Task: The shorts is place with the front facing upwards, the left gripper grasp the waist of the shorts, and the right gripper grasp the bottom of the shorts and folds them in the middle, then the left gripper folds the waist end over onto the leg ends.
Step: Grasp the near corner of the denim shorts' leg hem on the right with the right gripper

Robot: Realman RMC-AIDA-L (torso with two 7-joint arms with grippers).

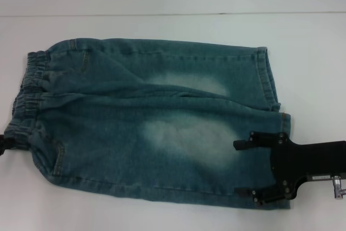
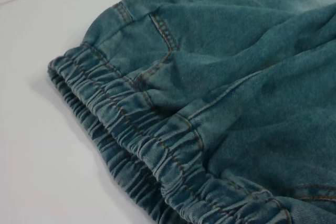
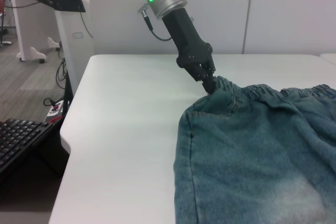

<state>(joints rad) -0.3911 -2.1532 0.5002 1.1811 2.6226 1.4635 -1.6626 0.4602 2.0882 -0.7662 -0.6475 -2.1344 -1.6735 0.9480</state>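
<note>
Blue denim shorts [image 1: 146, 117] lie flat on the white table, front up, with the elastic waist [image 1: 27, 96] at the left and the leg ends [image 1: 270, 96] at the right. My left gripper [image 1: 4, 143] is at the near corner of the waist. In the right wrist view the left gripper [image 3: 210, 85] is pinched shut on the waistband [image 3: 247, 92]. The left wrist view shows the gathered waistband [image 2: 142, 145] close up, with none of its fingers. My right gripper [image 1: 244, 169] is open, its fingers spread over the near leg's bottom hem.
The table's far edge [image 1: 173, 13] runs behind the shorts. Beyond the table's left side, the right wrist view shows a black keyboard [image 3: 18, 140], a white stand [image 3: 73, 30] and cables on the floor. Bare tabletop [image 1: 162, 217] lies in front of the shorts.
</note>
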